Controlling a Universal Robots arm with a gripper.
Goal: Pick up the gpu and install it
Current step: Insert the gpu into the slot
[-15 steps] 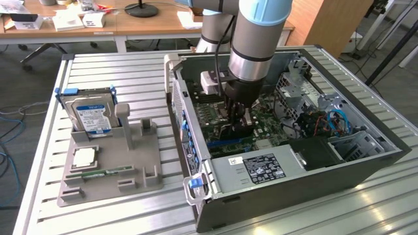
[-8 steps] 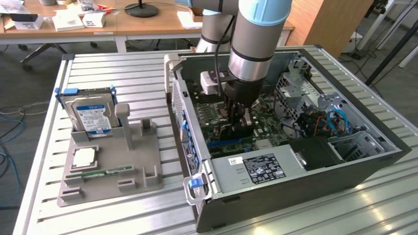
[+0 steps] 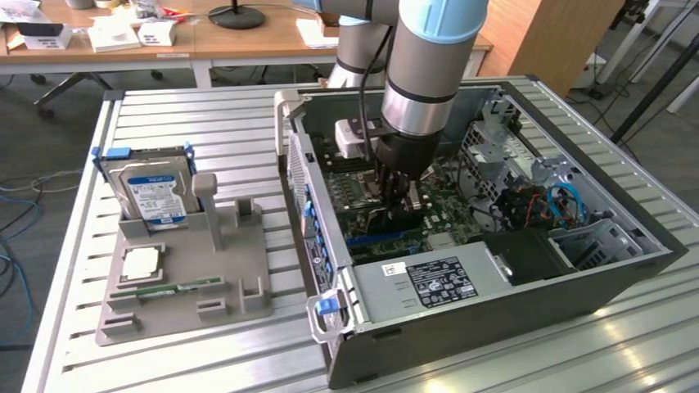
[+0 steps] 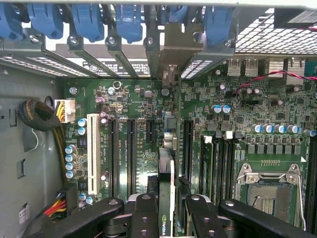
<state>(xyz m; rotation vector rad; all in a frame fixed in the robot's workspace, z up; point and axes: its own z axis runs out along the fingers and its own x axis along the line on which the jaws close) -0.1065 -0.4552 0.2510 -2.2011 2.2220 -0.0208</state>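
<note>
One thin gpu [image 4: 167, 196], stiff, light yet fragile, stands edge-on above the motherboard [image 4: 143, 153] slots inside the case [image 3: 492, 327], centre of the exterior view; the gripper [image 4: 168, 210] jaws clamp its flat faces.

The gripper [image 4: 166, 218] holds the gpu [image 4: 167, 168] by its thin edge, with black fingers [image 4: 143, 218] on each side. The card stands over the green board [image 4: 129, 99]. Its metal end is by the blue clips [image 4: 129, 22].
</note>
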